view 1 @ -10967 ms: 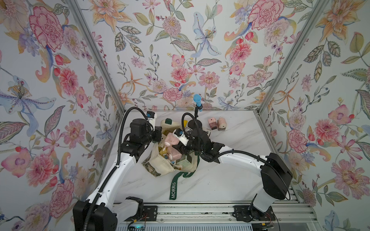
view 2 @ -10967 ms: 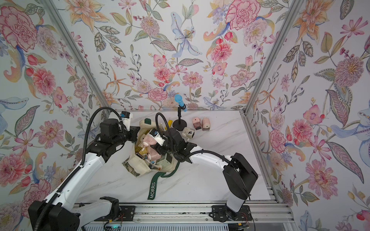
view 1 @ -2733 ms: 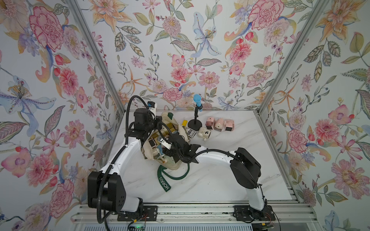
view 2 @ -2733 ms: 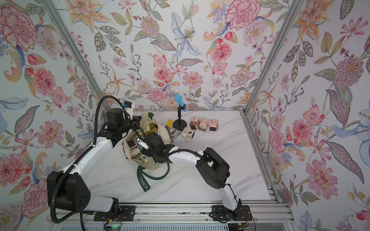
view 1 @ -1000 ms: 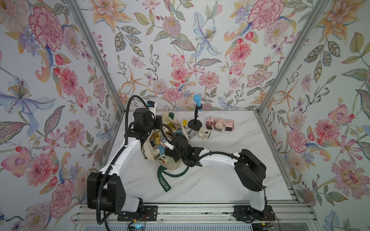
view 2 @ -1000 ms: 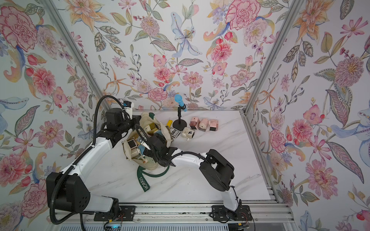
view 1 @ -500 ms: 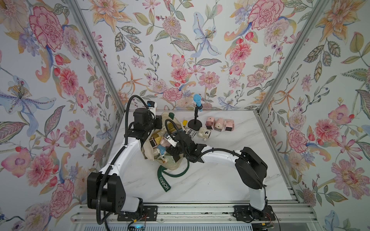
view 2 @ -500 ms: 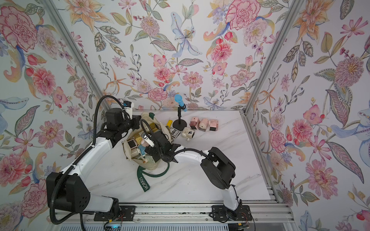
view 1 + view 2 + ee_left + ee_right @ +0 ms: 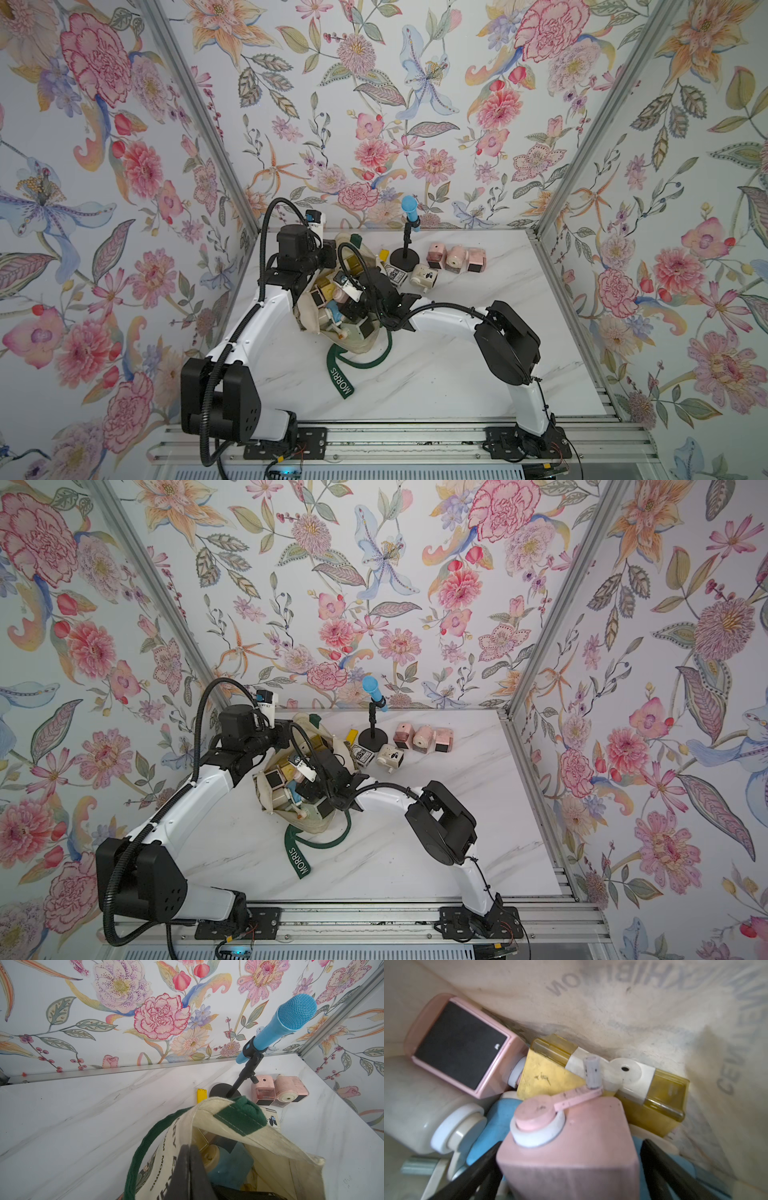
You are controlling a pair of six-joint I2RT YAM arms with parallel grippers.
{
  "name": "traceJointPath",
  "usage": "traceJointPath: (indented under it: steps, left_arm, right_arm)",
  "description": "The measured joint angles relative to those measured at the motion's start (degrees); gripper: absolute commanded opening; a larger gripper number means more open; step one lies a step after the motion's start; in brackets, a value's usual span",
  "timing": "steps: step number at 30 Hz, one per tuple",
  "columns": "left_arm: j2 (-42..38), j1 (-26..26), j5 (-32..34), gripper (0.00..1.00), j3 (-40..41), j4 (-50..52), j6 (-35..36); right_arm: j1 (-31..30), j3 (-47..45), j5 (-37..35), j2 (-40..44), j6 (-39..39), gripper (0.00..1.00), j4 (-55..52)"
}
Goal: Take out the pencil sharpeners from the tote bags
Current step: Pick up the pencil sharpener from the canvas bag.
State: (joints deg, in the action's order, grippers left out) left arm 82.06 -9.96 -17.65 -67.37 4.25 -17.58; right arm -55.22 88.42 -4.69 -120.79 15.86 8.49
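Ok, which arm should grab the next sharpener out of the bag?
Right. The right end effector is open inside the tote bag, jaws either side of a pink sharpener. The left end effector is shut on the bag's rim, holding it open.

Right wrist view blurred, cropped against tote bag [image 9: 270,1142]; pink sharpener [image 9: 566,1147] cut off.

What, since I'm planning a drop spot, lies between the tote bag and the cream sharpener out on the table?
A small dark printed box lies there, between the tote bag and the cream sharpener; both top views show it.
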Motion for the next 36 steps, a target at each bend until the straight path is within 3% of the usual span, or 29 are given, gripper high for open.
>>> traceJointPath:
  steps: [5, 16, 36]
  left_arm:
    - [0.0, 0.0, 0.0, 0.00, 0.0, 0.0, 0.0]
    - [0.0, 0.0, -0.2, 0.00, 0.0, 0.0, 0.0]
    - [0.0, 0.0, -0.1, 0.00, 0.0, 0.0, 0.0]
  right_arm:
    - [-0.7, 3.2, -0.9, -2.3, 0.4, 0.95, -1.6]
    - [-1.1, 1.3, -3.2, -0.3, -0.3, 0.82, -3.3]
    - [-0.4, -19.8, 7.0, 26.7, -3.3, 0.78, -1.1]
